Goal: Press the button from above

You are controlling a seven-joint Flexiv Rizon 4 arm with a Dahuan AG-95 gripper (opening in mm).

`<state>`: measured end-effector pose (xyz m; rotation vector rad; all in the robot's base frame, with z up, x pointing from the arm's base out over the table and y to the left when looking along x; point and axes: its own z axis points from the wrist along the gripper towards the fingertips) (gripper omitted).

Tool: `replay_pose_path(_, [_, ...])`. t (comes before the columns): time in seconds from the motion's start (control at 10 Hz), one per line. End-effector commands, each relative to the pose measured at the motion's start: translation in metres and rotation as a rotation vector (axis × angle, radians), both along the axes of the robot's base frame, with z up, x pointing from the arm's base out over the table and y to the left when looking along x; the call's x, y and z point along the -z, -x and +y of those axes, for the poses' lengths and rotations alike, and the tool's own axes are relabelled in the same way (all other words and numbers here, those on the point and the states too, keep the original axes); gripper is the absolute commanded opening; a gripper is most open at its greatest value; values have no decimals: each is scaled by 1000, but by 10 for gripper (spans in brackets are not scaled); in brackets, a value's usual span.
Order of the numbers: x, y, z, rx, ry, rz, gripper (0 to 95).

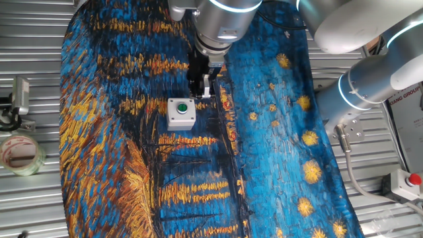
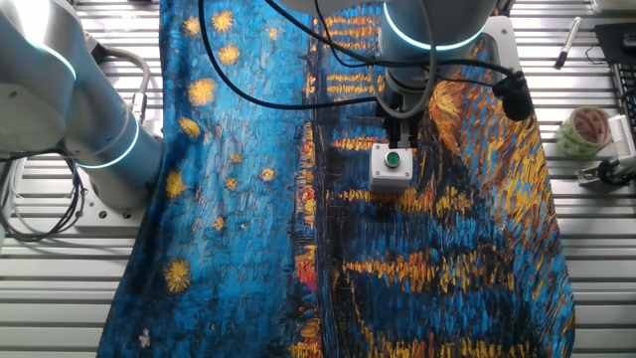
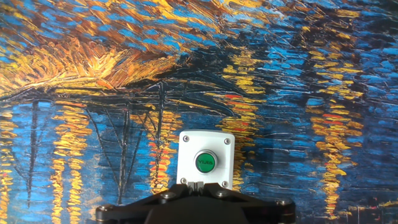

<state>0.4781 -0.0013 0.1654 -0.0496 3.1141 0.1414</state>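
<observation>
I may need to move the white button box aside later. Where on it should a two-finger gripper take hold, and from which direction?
Grip the white box across two opposite flat side walls, coming straight down from above. It sits flat and upright on the painted cloth with open space on all sides, and its square shape gives parallel faces. Keep the fingers off the green button in the middle of its top.

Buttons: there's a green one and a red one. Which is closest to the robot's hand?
The green button, set in the white box on the painted cloth, sits right by the end effector. The red button is far off at the table's edge.
</observation>
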Motion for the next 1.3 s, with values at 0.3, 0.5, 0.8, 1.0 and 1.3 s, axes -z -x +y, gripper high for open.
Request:
replay_pose_path(0.3, [0,0,0,-3,-2,0,0])
replay_pose_path(0.5, [0,0,0,-6,-4,0,0])
replay_pose_path(0.8, [0,0,0,-8,-5,4,0])
replay_pose_path(1.0, [-1,0,0,-10,-8,5,0])
replay_pose_path(1.3, [-1,0,0,-7,-9,7,0])
